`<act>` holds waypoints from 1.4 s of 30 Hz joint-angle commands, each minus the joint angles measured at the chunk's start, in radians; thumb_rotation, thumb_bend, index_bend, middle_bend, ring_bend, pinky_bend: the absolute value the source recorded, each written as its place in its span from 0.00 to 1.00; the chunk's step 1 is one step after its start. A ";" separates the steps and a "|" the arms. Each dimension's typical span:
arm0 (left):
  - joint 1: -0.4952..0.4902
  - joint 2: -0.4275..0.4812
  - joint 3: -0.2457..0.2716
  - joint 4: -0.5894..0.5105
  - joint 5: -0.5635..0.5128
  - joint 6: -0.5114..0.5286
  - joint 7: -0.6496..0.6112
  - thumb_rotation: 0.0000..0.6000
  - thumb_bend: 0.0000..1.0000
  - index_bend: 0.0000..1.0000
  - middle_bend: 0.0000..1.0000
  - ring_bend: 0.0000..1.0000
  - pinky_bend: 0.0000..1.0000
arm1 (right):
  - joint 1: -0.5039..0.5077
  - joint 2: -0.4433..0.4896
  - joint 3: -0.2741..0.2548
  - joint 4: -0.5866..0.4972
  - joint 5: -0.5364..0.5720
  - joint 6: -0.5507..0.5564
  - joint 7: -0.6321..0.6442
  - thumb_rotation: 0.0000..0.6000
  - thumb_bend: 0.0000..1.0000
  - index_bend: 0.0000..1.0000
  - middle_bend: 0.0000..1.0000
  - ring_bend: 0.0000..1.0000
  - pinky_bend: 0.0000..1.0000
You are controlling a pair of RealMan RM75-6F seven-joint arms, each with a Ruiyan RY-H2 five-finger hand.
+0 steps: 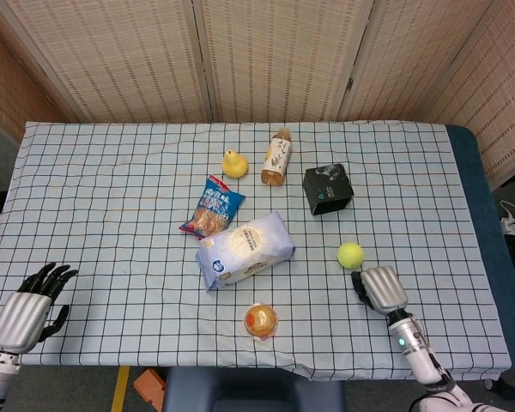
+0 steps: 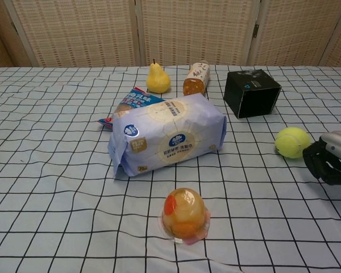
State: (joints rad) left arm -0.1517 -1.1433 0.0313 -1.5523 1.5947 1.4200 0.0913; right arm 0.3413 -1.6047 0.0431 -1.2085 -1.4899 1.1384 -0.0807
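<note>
While empty, right hand (image 1: 379, 288) hovers just beside tennis ball (image 1: 350, 255).

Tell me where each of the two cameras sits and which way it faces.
Head view: high above the near table edge, looking steeply down on the checked tablecloth; shows the left hand and right hand.
Chest view: low at the near edge, looking across toward the screens; shows only the right hand.
Shared: the right hand, the tennis ball beside it.
</note>
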 commanded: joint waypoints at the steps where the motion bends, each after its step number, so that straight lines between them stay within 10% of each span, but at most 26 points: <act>1: 0.001 0.000 0.001 0.000 0.001 0.001 0.000 1.00 0.47 0.17 0.13 0.07 0.22 | 0.006 -0.008 0.000 0.017 0.001 -0.003 0.016 1.00 0.81 0.97 0.88 0.84 1.00; 42: -0.001 -0.001 -0.001 -0.002 -0.009 -0.010 0.008 1.00 0.47 0.18 0.13 0.07 0.22 | 0.167 -0.156 0.043 0.364 0.029 -0.134 0.168 1.00 0.81 0.98 0.88 0.84 1.00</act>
State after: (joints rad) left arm -0.1528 -1.1441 0.0307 -1.5544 1.5852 1.4099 0.0993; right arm 0.5046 -1.7574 0.0857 -0.8490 -1.4602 1.0078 0.0845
